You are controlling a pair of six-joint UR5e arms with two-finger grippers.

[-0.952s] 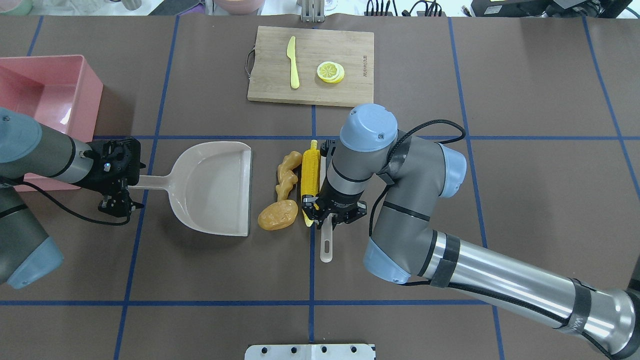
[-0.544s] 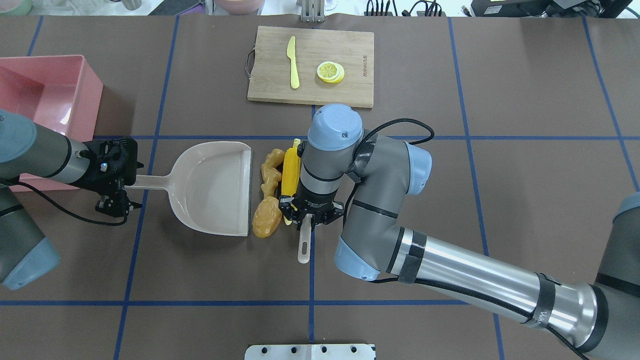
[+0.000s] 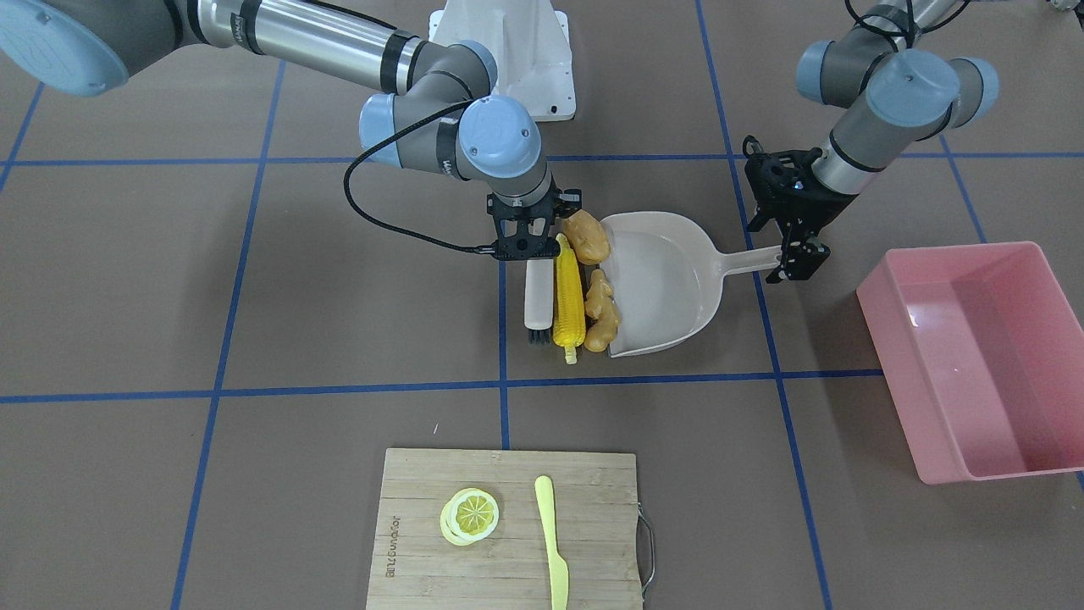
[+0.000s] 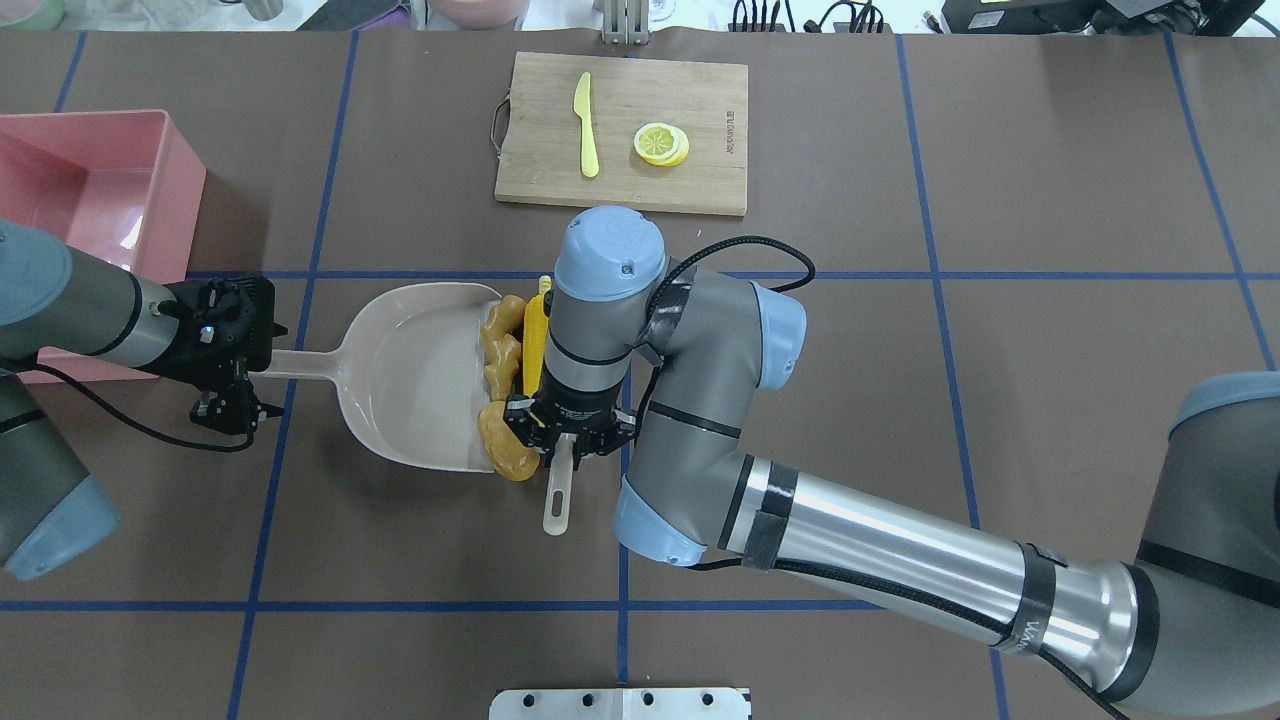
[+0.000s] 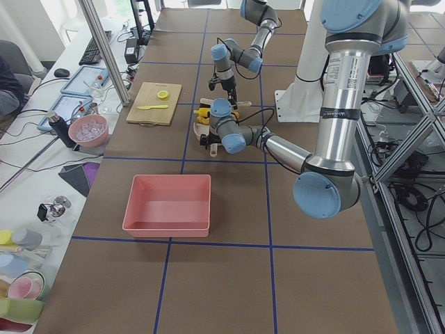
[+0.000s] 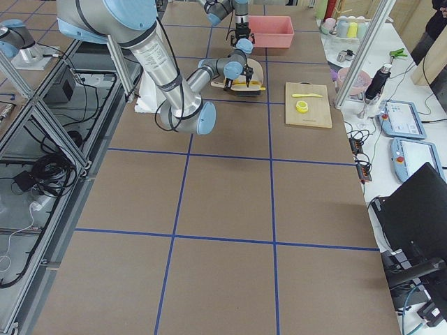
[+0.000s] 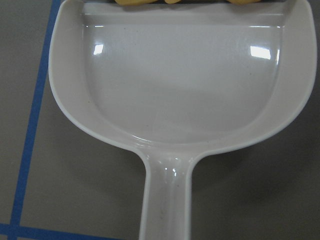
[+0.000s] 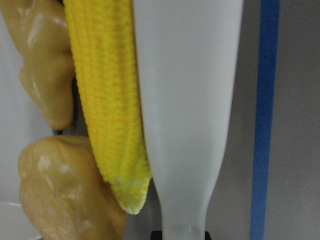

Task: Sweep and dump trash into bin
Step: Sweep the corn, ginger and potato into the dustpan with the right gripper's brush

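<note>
Dustpan: the beige dustpan [image 4: 420, 375] was laid flat on the table with its open lip turned toward the right arm. Every place below is given from it.
Left gripper: the left gripper [image 3: 796, 254] was wide open at the end of the dustpan's handle.
Right gripper: the right gripper [image 4: 562, 440] was clenched on the handle of a pale brush [image 3: 537, 292]. The brush was held lengthwise, parallel to the lip.
Potato: the potato [image 3: 587, 237] was seen at the end of the lip nearer the robot, partly over the edge.
Ginger root: the ginger root [image 3: 601, 312] was seen astride the farther half of the lip.
Corn cob: the corn cob [image 3: 566, 301] was pressed between the ginger root and the brush, just outside the lip.
Bin: the pink bin [image 3: 982, 364] was set beyond the handle's end, well apart from the lip, with none of the trash in it.
Handling: the three pieces were judged to be light, hard and glossy. The corn and potato would likely roll or slide, while the knobbly ginger might catch on the lip.
Where to hold: no piece needed to be gripped directly. Each was judged best pushed broadside by the brush's long edge.
Carrying: the dustpan was best taken by its handle. It was judged that it should be tipped back on lifting, so the load settles against the rear wall.
Risk: the potato, being at the corner, was judged the likeliest to slip past the side of the dustpan.
</note>
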